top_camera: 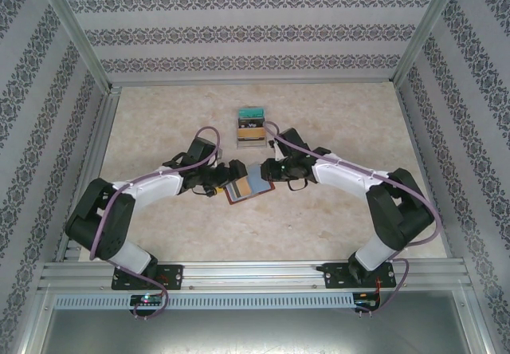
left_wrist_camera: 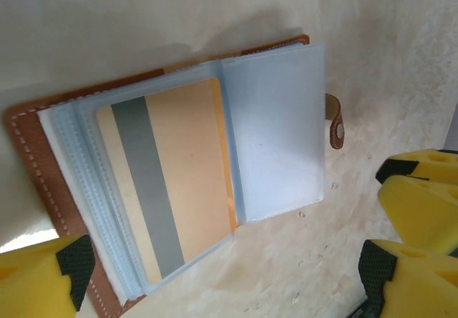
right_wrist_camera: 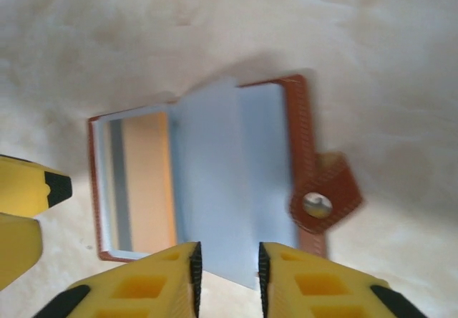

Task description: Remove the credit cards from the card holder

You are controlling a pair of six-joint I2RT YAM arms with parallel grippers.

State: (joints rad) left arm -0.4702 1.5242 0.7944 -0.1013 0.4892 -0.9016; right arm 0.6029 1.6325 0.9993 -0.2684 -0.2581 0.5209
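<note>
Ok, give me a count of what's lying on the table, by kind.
Card holder, open: 1
Card visible in its sleeves: 1
Stepped stack with teal top: 1
Total: 3

Your table (top_camera: 351, 115) is a pale beige, marbled surface, mottled and faintly speckled up close. Toward its far middle you have a small stepped stack (top_camera: 252, 127), teal on top with tan and darker layers below. Around the table you see walls (top_camera: 239, 19) papered in white with bands of dark grey ornament, framed by slanting aluminium posts (top_camera: 76, 31). Along the near edge runs an aluminium rail (top_camera: 255, 273), then a perforated strip (top_camera: 263, 300), with a dull metal sheet (top_camera: 239, 334) below that.
</note>
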